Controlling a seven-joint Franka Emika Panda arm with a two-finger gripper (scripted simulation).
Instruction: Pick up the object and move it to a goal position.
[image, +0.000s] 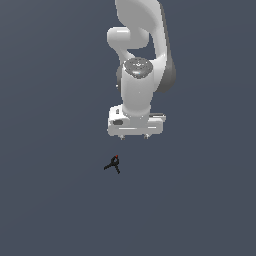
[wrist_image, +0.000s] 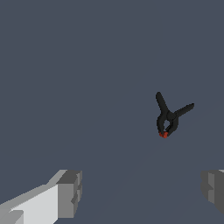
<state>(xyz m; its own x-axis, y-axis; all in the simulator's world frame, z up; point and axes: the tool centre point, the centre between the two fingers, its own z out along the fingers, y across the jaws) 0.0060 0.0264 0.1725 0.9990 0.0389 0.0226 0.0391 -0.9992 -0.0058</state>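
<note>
The object is a tiny black clamp-like item with thin splayed prongs and a small red tip, lying on the flat grey floor. In the exterior view it lies below and slightly to the left of the white gripper, apart from it. In the wrist view the object lies beyond the fingers and off to one side, not between them. The gripper is open and empty, with its two grey fingertips spread wide.
The white arm rises behind the gripper toward the top of the exterior view. A uniform grey floor surrounds the object.
</note>
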